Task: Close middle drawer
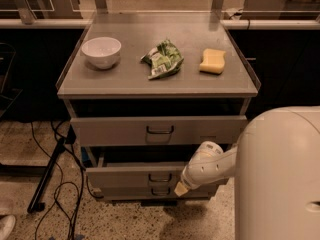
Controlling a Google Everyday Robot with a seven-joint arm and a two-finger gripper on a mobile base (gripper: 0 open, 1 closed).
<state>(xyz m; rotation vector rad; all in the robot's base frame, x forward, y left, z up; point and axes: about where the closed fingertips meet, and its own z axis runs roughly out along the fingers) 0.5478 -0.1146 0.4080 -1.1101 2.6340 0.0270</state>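
White arm (207, 165) angled downward, claw (181, 188) at the part-open middle drawer (125, 176) front, its openness indiscernible.

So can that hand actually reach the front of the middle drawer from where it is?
Probably yes. The hand sits right at the front panel of the middle drawer, just right of its handle, and nothing shows between them.

White shell (282, 174); seemingly yellowish hand (180, 188) on white arm (209, 167)
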